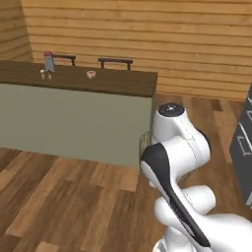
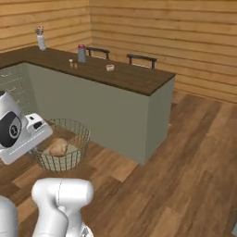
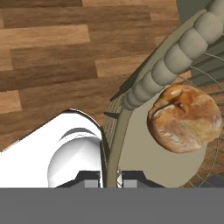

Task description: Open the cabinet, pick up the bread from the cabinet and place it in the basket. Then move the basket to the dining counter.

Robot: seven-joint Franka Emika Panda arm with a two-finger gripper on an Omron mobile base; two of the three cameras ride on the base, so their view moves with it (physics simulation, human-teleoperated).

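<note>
The round cream wire basket (image 2: 69,141) hangs above the wooden floor, a little in front of the dining counter's sage front panel. The golden-brown bread (image 2: 59,146) lies on its pale base. In the hand view the bread (image 3: 184,118) rests inside the basket (image 3: 175,57), and my gripper (image 3: 109,183) is shut on the basket's rim wire. A sliver of the basket (image 1: 144,142) shows behind my arm in the left base view. The dining counter (image 1: 108,83) with its dark wood top (image 2: 134,78) stands just beyond. The cabinet is out of view.
On the counter stand a red-topped grater (image 1: 48,61), small shakers (image 1: 44,75) and a small cup (image 1: 90,74); a vase (image 2: 40,38) sits at its far end. Two chairs (image 1: 115,61) stand behind it. A dark unit (image 1: 243,142) is at the right edge.
</note>
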